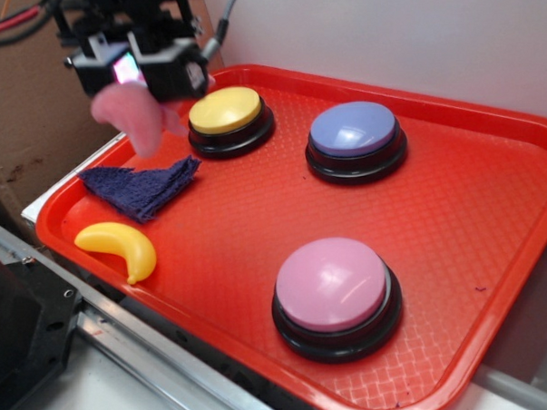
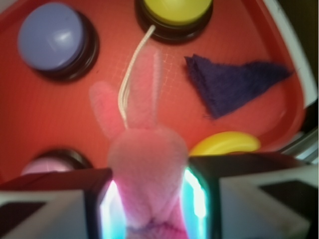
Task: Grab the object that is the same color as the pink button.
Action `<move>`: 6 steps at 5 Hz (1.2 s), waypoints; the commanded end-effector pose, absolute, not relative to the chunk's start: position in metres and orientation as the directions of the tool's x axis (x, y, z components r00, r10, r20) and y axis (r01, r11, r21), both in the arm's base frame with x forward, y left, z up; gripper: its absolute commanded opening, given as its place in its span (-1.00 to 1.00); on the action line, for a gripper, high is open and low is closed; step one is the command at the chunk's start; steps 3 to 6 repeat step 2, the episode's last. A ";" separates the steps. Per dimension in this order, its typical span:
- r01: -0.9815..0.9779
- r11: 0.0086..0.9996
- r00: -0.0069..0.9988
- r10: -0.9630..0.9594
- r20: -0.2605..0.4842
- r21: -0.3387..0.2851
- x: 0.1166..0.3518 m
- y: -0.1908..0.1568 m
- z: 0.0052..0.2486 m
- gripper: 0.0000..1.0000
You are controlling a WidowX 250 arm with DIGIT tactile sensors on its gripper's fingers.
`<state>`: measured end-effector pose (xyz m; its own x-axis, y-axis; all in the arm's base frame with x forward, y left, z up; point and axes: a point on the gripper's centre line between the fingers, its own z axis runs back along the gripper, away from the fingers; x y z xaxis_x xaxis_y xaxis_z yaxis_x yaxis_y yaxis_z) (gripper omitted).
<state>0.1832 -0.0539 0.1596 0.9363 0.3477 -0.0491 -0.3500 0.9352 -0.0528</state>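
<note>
The plush (image 2: 144,164) is pinched between the gripper's (image 2: 149,209) two pads, which are closed on its body. In the wrist view its ears and a thin white loop of string point away from the fingers. In the exterior view it hangs blurred under the gripper (image 1: 145,70), clear of the tray (image 1: 491,204), at the far left beside the yellow button (image 1: 226,110).

It looks light, soft and squashy. The pads sink into it, so it should not slip easily, and nothing about it seems fragile. The fat body is the place to hold; the thin ears or string would likely pull through. The grab looks done, or nearly so.

Below it lies a dark blue cloth (image 1: 141,186), and nearer, at the left edge, a yellow banana (image 1: 121,248). The lavender button (image 1: 354,131) sits far and to the right; the pink button (image 1: 333,286) sits near, well apart from the plush.

No brand, label or writing can be read on anything.
</note>
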 end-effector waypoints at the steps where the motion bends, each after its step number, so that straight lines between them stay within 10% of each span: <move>1: -0.324 0.941 0.940 0.332 0.078 -0.100 0.171 -0.044 0.220 -1.00; 6: -0.302 0.950 0.951 0.307 0.046 -0.081 0.181 -0.037 0.209 -1.00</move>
